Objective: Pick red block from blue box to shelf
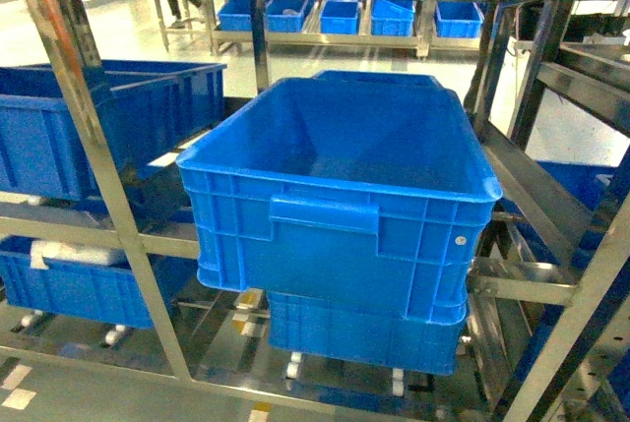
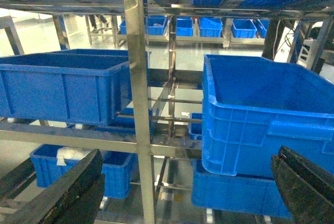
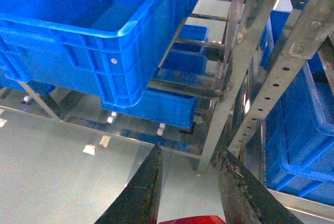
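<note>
Big blue box (image 1: 340, 211) is sitting on the steel shelf (image 1: 94, 147), middle tier, front wall with its handle lip facing the head camera. From the head view what shows of its inside is bare blue floor; no block is showing in there. Directly under the blue box a second blue crate (image 1: 364, 329) is sitting on the lower tier. To the left of the blue box, past a slanted shelf post, another blue crate (image 1: 94, 127) is resting at about the same tier, and below that one a lower crate (image 1: 84, 279) is holding something white. Behind the blue box, far back, a row of small blue bins (image 1: 345, 16) is lining a distant rack.

Left gripper (image 2: 185, 182) is hovering in front of the shelf, left of the blue box and apart from it. Its two dark fingers (image 2: 68, 190) are spread wide at the bottom corners of the left wrist view, released, nothing between them, with a shelf post standing in the gap beyond.

Right gripper (image 3: 188, 182) is hanging to the right of the blue box and lower, over grey floor (image 3: 62, 166), pointing at the shelf's perforated posts. Its fingers (image 3: 141, 192) are sitting close together, and the red block (image 3: 190, 220) is showing as a red sliver between them at the bottom edge of the right wrist view, so the pads are clamping it. The block is outside the blue box and not touching any shelf rail.
</note>
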Available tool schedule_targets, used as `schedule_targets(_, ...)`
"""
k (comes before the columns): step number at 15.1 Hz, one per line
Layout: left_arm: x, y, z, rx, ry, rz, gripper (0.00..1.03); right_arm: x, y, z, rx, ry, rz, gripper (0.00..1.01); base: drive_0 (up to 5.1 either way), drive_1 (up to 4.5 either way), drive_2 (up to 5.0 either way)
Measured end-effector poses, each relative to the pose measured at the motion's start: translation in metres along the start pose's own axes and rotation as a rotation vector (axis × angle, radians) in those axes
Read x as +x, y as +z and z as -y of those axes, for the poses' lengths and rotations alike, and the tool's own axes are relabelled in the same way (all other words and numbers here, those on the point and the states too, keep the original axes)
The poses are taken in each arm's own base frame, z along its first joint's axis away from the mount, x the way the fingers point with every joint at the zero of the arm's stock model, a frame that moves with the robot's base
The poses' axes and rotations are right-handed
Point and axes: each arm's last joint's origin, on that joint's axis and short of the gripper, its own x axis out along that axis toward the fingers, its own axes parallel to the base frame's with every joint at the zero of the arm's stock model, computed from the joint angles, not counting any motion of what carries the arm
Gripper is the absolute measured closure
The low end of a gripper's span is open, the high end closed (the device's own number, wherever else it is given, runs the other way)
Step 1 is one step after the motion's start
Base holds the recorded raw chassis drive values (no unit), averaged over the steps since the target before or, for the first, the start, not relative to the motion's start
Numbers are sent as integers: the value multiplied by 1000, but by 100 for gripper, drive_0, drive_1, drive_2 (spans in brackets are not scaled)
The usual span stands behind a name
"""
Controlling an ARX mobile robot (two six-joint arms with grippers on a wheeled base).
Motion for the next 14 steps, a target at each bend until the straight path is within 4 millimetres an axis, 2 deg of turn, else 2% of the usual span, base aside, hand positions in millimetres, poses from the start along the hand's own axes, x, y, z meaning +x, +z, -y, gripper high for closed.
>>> schedule_targets(14,0,0,0,0,0,0,5,0,0,0,0,0,0,75,0,0,0)
